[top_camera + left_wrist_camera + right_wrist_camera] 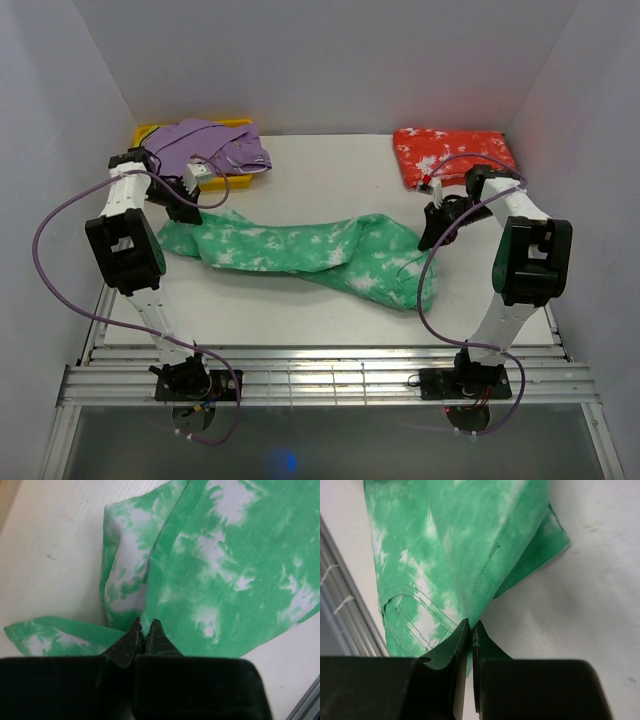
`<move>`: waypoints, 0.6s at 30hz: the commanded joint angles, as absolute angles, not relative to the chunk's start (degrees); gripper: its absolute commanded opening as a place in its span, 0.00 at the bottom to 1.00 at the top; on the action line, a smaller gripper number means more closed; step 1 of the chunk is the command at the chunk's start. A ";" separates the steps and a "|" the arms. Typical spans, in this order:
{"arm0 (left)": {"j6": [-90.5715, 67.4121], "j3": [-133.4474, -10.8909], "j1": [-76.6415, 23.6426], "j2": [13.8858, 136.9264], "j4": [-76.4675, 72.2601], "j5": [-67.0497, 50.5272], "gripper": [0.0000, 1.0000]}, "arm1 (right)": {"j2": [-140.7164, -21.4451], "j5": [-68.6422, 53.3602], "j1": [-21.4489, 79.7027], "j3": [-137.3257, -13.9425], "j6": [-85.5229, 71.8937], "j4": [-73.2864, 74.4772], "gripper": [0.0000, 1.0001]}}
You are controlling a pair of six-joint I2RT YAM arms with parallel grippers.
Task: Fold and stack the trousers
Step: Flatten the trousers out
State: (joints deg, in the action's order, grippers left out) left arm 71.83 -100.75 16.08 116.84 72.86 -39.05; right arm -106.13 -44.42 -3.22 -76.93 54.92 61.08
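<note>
Looking at the green trousers [300,250] lying stretched sideways across the middle of the white worktop [320,175]: soft, rumpled cloth, bright green blotched all over with white tie-dye patches, bunching narrow at the left end and spreading broader at the right end, nearer the front edge. Picking out, in the right wrist view, stitched seams and a curved pocket outline on the cloth; in the left wrist view, seeing folds gathering into a thin ridge. Finding the left end effector [146,626] pressed together and clamping that ridge of green cloth at the left end of the trousers. Finding the right end effector [471,626] likewise pressed together, pinching a fold of the same green cloth at the far side of the right end. Spotting the red-orange trousers [455,155] sitting folded into a flat rectangle at the far right corner of the worktop, also speckled with white, well apart from the green pair. Counting two pairs of trousers, one green and one red-orange. Counting one purple garment [215,145] draping over one yellow tray [148,130] at the far left corner. Counting two arms, both gripping the green pair, one at each end.
</note>
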 commanded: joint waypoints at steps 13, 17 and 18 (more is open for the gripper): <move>57.21 -105.83 17.93 105.66 53.17 -43.07 0.00 | -85.54 -29.97 -8.70 -86.34 61.59 44.91 0.08; 68.01 -96.09 18.28 98.01 60.02 -40.96 0.00 | -73.77 -26.81 -9.14 -68.86 73.80 42.11 0.08; 70.20 -90.50 18.72 94.43 59.68 -38.78 0.00 | -68.52 -24.98 -9.49 -60.99 75.92 39.32 0.08</move>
